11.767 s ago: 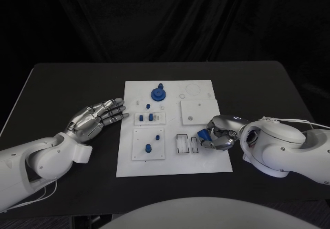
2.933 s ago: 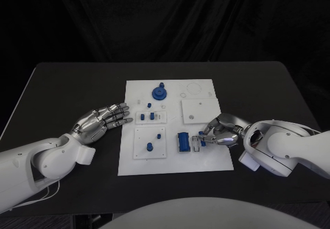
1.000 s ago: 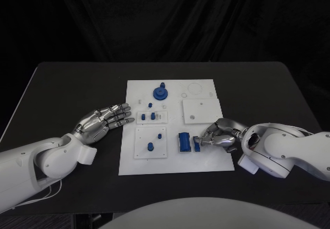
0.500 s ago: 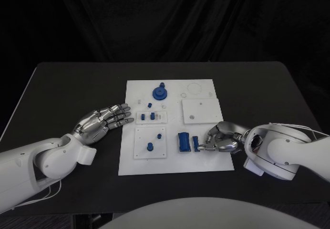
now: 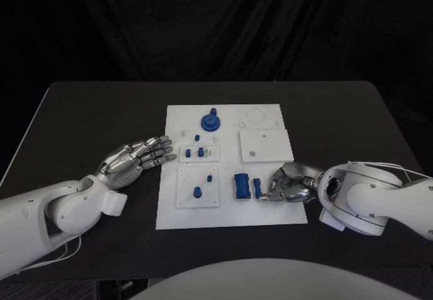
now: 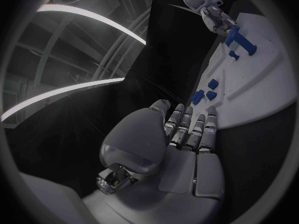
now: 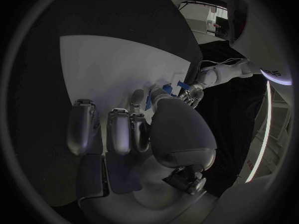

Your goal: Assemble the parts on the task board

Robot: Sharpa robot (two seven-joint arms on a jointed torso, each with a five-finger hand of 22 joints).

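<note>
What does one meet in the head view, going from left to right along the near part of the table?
Left hand → small white plate with two blue pegs → wide blue block → narrow blue piece → right hand.

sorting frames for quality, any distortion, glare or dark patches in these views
Head view: even light, straight edges, the white task board bright against the black table. Left wrist view: fisheye bends the board's edge, bright light strips streak the room behind the left hand. Right wrist view: fisheye too, right hand dim.
</note>
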